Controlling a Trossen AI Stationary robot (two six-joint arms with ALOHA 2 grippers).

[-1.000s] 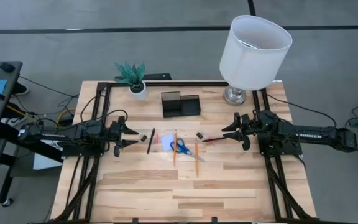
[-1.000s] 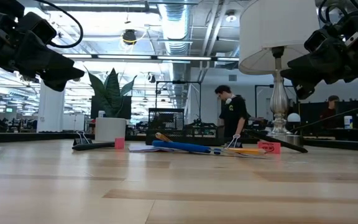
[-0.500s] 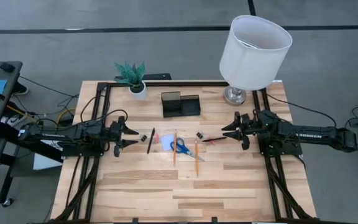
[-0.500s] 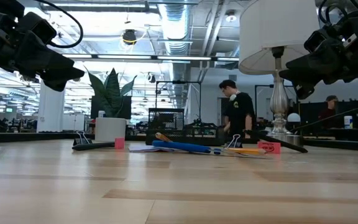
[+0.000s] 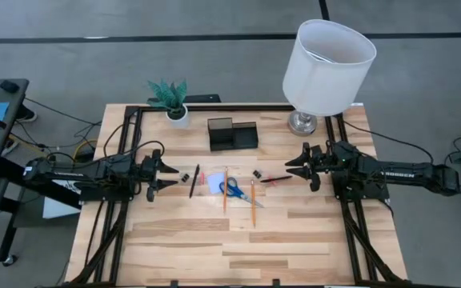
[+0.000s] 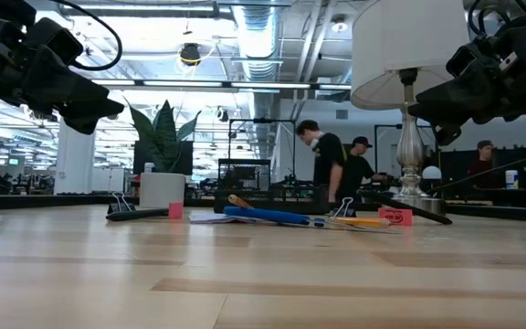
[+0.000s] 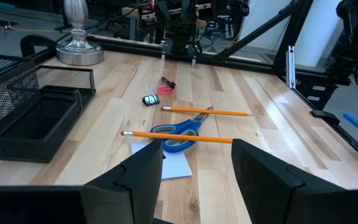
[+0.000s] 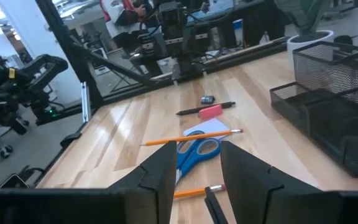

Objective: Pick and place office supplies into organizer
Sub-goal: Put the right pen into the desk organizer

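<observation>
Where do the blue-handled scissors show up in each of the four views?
High view: scissors at table centre, below the organizer.
Low view: blue handles flat, mid-picture.
Left wrist view: scissors between two pencils.
Right wrist view: scissors just past the fingers.
Shared landmark: the black mesh organizer.

2 pencils [image 5: 225,189], 2 pens [image 5: 194,182], 2 clips [image 5: 256,174], 1 scissors [image 5: 233,189]
</observation>
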